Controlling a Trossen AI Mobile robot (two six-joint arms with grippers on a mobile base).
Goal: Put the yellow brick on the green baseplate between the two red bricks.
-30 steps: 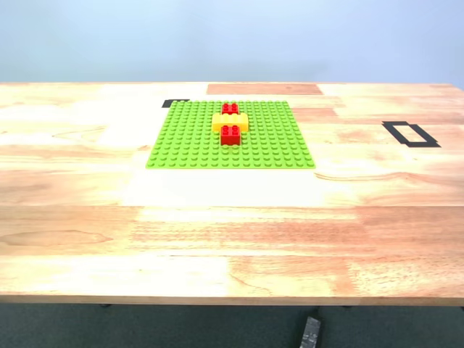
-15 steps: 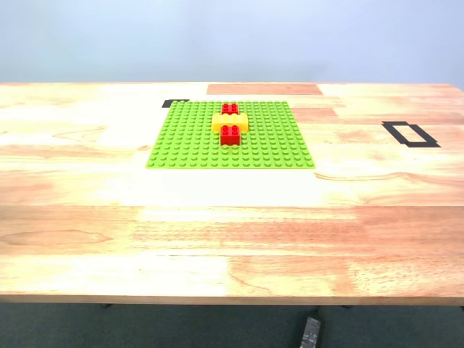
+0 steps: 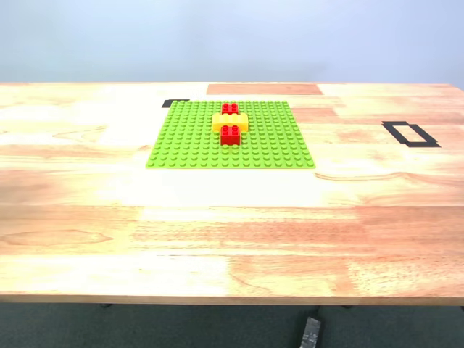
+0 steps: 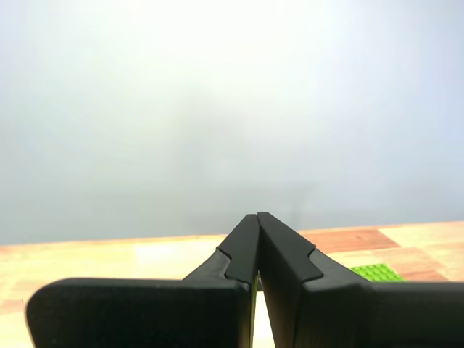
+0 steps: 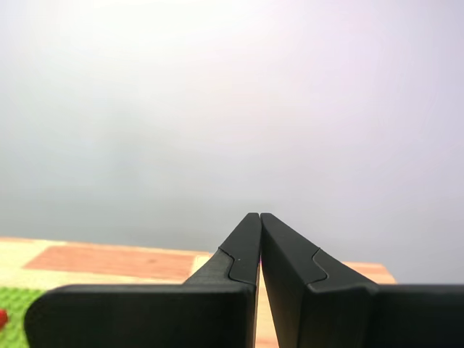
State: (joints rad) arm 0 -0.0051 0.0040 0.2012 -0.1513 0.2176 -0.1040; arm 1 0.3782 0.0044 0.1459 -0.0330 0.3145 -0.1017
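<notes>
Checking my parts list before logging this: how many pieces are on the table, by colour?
Red bricks: 2
Yellow brick: 1
Green baseplate: 1
Total: 4

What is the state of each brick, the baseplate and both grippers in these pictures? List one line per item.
yellow brick: seated on the baseplate, between the red bricks, untouched.
near red brick: on the baseplate, against the yellow brick.
far red brick: on the baseplate, behind the yellow brick.
green baseplate: flat on the table.
my first gripper: fingers shut, empty.
my second gripper: fingers shut, empty.
</notes>
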